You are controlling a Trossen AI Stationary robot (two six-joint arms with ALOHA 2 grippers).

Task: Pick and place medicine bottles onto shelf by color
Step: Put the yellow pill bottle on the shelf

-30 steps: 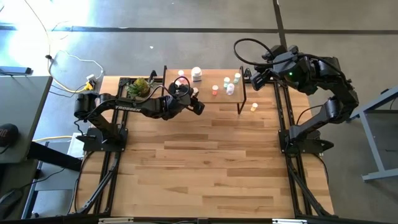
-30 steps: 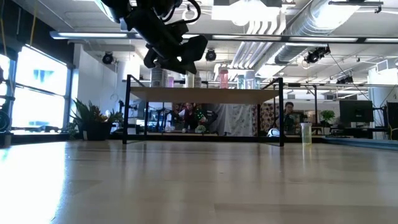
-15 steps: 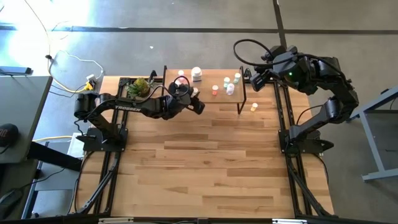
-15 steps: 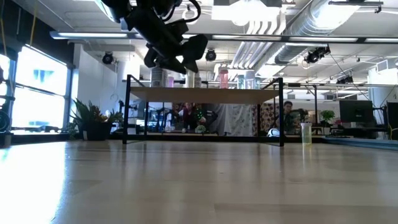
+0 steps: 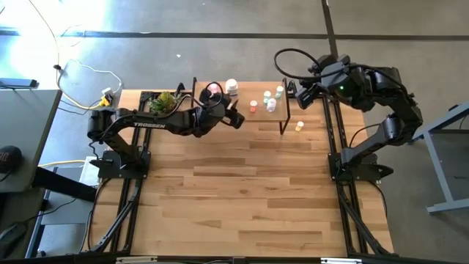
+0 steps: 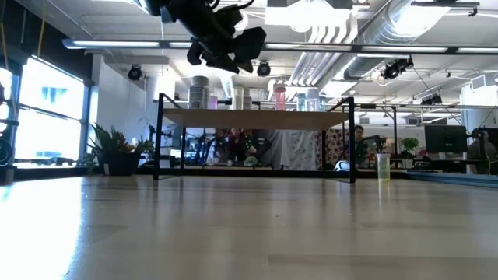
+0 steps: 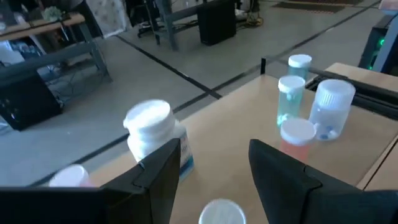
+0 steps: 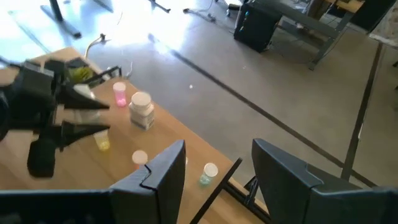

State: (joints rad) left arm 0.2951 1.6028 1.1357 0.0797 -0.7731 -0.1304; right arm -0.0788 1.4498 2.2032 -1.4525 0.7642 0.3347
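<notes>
The shelf, a light-wood board on black legs, stands at the table's far edge and carries several bottles. Among them are a large white one, a pink one, an orange one and green ones. My left gripper hovers open above the shelf's left half. A yellow bottle stands upright on the board below its fingers, and its white cap shows between them. Another yellow bottle stands on the table right of the shelf. My right gripper waits open past the shelf's far right corner.
A leafy plant sits at the shelf's left end. In the left wrist view a clear bottle and the orange one stand close together ahead of the fingers. The wide plank tabletop stretches toward the near edge.
My left gripper has risen a little and shifted slightly toward the far edge. Less of the pink bottle now shows beside the arm. The right arm has kept still.
</notes>
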